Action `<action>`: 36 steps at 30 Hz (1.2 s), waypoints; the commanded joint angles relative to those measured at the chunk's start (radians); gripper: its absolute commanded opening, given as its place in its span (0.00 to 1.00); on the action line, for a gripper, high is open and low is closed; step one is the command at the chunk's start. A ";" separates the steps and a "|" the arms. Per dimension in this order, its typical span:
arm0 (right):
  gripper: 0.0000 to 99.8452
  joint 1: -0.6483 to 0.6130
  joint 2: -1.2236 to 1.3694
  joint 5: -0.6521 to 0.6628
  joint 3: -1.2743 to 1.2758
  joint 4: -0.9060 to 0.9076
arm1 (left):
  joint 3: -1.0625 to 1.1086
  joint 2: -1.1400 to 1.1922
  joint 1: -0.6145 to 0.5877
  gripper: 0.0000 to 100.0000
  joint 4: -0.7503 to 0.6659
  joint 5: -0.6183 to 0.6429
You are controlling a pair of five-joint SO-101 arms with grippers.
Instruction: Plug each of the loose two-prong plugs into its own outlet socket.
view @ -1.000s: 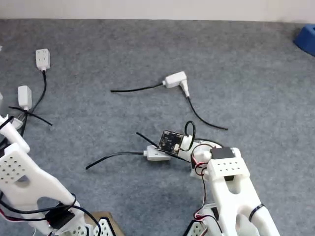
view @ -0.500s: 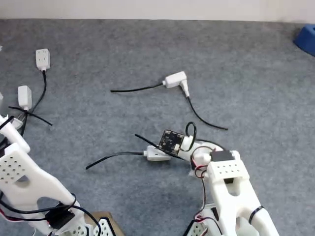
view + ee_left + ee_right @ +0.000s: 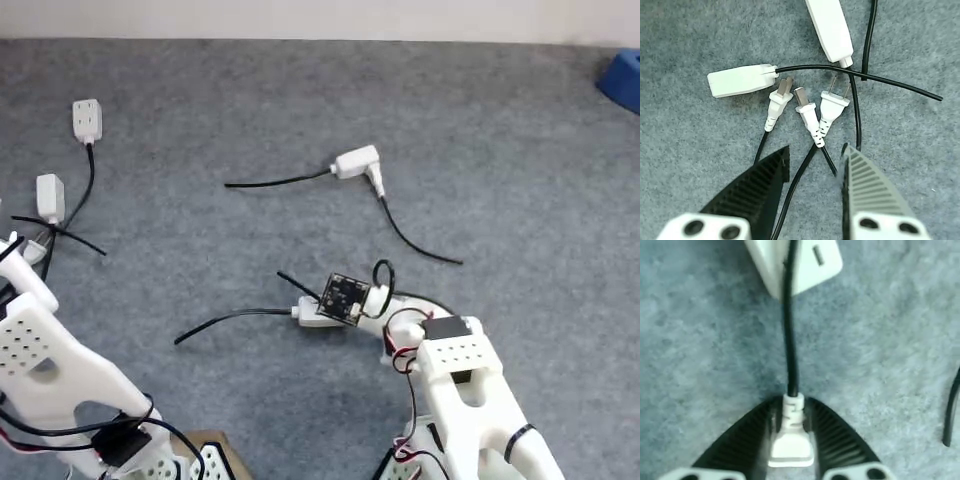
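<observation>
The grey table mat (image 3: 520,150) carried both arms at the near edge. The right arm was near right and the left arm near left.

The right gripper (image 3: 342,298) sat mid-table, clamped on a white plug (image 3: 790,442). The plug's black cord (image 3: 788,330) ran straight out ahead and over the near socket (image 3: 800,262). That socket lay directly ahead of the gripper, close but apart from it. In the high view it lay just left of the gripper (image 3: 318,313).

The key relation was that the plug's long axis lined up with the socket, but its cord end faced the socket. The prongs were hidden, probably pointing back toward the wrist, so the plug likely needed turning or regripping before it went in.

The left gripper (image 3: 815,150) hung with its jaws about half open and nothing held. Three loose plugs lay just ahead of it: one (image 3: 776,102), a middle one (image 3: 808,114) and a third (image 3: 833,104). Their prongs pointed away from the gripper. Two free sockets lay beyond them, a side socket (image 3: 740,81) and a far-left socket (image 3: 830,27). The left arm was clearly the nearer one for these.

A centre socket (image 3: 356,161) lay farther back and seemed already plugged.
</observation>
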 commanded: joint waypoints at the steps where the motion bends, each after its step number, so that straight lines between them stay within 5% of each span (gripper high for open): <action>1: 0.01 -0.013 -0.005 -0.084 -0.035 -0.012 | -0.030 -0.005 -0.004 0.17 0.011 -0.008; 10: 0.01 0.039 -0.007 -0.534 -0.236 0.039 | 0.016 -0.005 -0.001 0.17 0.011 -0.008; 17: 0.01 0.154 0.004 -0.950 -0.619 0.375 | 0.084 -0.007 0.041 0.17 0.011 -0.006; 26: 0.01 0.045 0.005 -1.068 -0.691 0.404 | 0.225 -0.120 0.266 0.17 0.015 0.147; 32: 0.01 0.048 0.147 -1.134 -0.733 0.358 | 0.504 -0.535 0.601 0.17 -0.009 0.269; 36: 0.01 0.091 0.410 -1.163 -0.834 0.372 | 0.751 -0.868 0.723 0.17 -0.180 0.371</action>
